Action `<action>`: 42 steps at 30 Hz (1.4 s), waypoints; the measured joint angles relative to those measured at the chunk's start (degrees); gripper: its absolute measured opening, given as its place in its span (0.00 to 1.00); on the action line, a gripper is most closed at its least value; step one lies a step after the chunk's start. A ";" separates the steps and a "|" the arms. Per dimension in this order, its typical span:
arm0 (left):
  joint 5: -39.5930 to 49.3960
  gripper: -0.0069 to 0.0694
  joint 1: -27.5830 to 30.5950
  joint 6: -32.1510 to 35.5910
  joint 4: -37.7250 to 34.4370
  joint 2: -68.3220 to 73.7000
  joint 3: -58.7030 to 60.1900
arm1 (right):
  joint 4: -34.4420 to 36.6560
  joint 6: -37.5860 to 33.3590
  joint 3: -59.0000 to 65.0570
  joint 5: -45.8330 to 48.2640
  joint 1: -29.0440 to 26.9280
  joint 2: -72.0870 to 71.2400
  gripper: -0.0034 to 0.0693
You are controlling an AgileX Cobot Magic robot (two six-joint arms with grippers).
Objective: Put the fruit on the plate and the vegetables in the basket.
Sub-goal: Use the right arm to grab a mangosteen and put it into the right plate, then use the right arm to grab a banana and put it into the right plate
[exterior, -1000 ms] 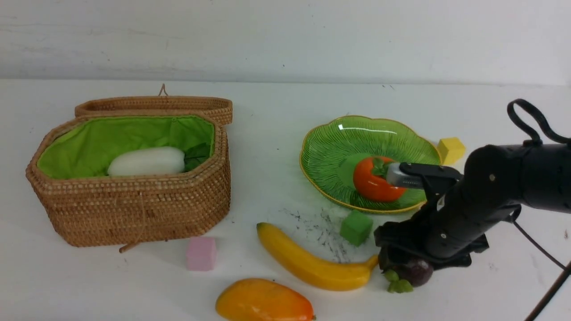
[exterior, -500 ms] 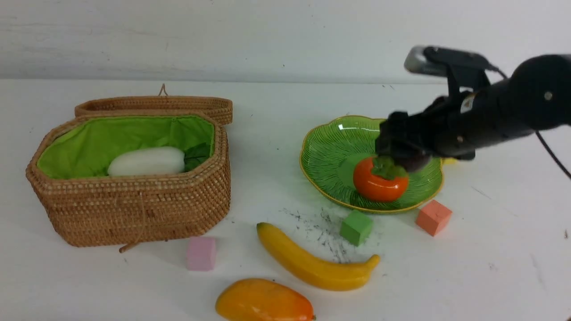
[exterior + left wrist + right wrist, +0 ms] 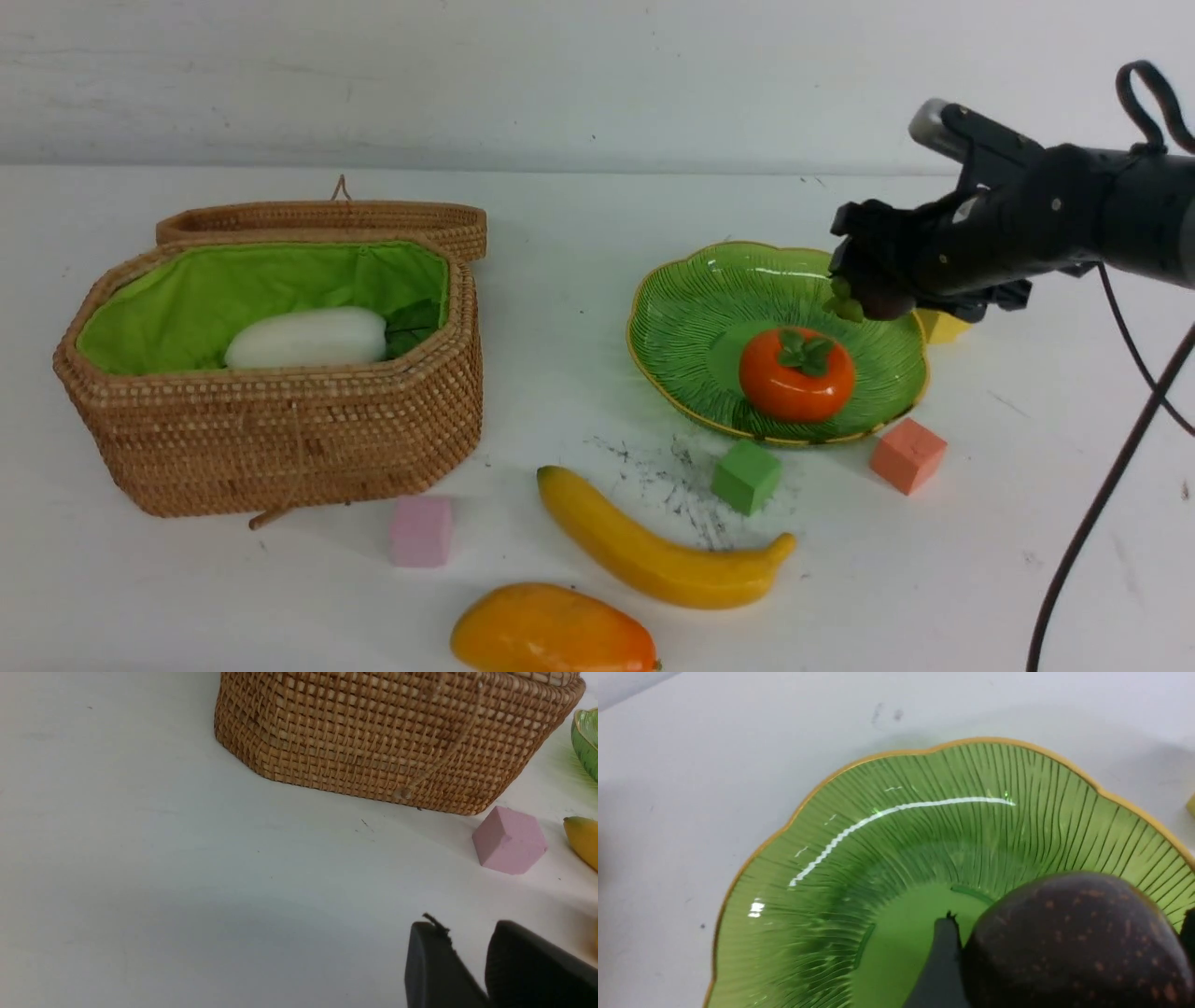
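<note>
Green glass plate (image 3: pixel 691 308) on the right half of the table (image 3: pixel 560 233), one orange persimmon (image 3: pixel 796 373) already seated just 5 o'clock of its centre. Above the rim at 2 o'clock, right tool (image 3: pixel 864 280) clamped on the dark purple fruit (image 3: pixel 1073 942), not yet set down.

Across at 9 o'clock, wicker basket (image 3: pixel 280 439) with lid (image 3: pixel 322 224) open behind and the white radish (image 3: pixel 308 338) lying on the green lining.

Roughly halfway, by the look of it. Leaves two fruits untouched on the table: banana (image 3: pixel 653 551) at 7 o'clock of the plate, mango (image 3: pixel 551 639) in front of it at the near edge. No other vegetable visible in any view.

Left tool (image 3: pixel 462 926) low over bare table, seemingly near 7 o'clock of the basket, jaws parted only slightly, gripping nothing.

Foam cubes as clutter:
- green cube (image 3: pixel 745 476) just beside the plate's 6 o'clock rim
- salmon cube (image 3: pixel 907 455) at 4 o'clock
- yellow cube (image 3: pixel 943 327) half hidden behind the right tool
- pink cube (image 3: pixel 421 530) at 5 o'clock of the basket

Green cube between banana and plate, likely the one to mind.
</note>
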 joint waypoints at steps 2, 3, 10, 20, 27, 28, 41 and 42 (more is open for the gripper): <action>0.00 0.32 0.00 0.00 0.00 0.00 0.00 | 0.19 0.42 0.00 0.16 -0.08 0.34 0.88; 0.00 0.32 0.00 0.00 0.00 0.00 0.00 | 0.19 0.49 -0.06 0.40 -0.08 0.34 0.91; 0.00 0.32 0.00 0.00 0.00 0.00 0.00 | -0.68 -1.40 -0.53 5.82 -0.10 -0.37 0.97; 0.00 0.34 0.00 0.00 0.00 0.00 0.00 | -2.21 -18.71 -0.59 19.19 4.35 -11.21 0.80; 0.00 0.34 0.00 0.00 0.00 0.00 0.00 | 2.55 -39.27 -0.59 32.95 18.02 -13.12 0.69; 0.00 0.34 0.00 0.00 0.00 0.00 0.00 | 2.95 -40.44 -0.59 33.12 19.96 -12.63 0.69; 0.00 0.36 0.00 0.00 0.00 0.00 0.00 | 3.40 -42.28 -0.59 25.96 28.50 -0.09 0.69; 0.00 0.36 0.00 0.00 0.00 0.00 0.00 | 3.19 -42.28 -0.59 25.65 28.51 0.86 0.69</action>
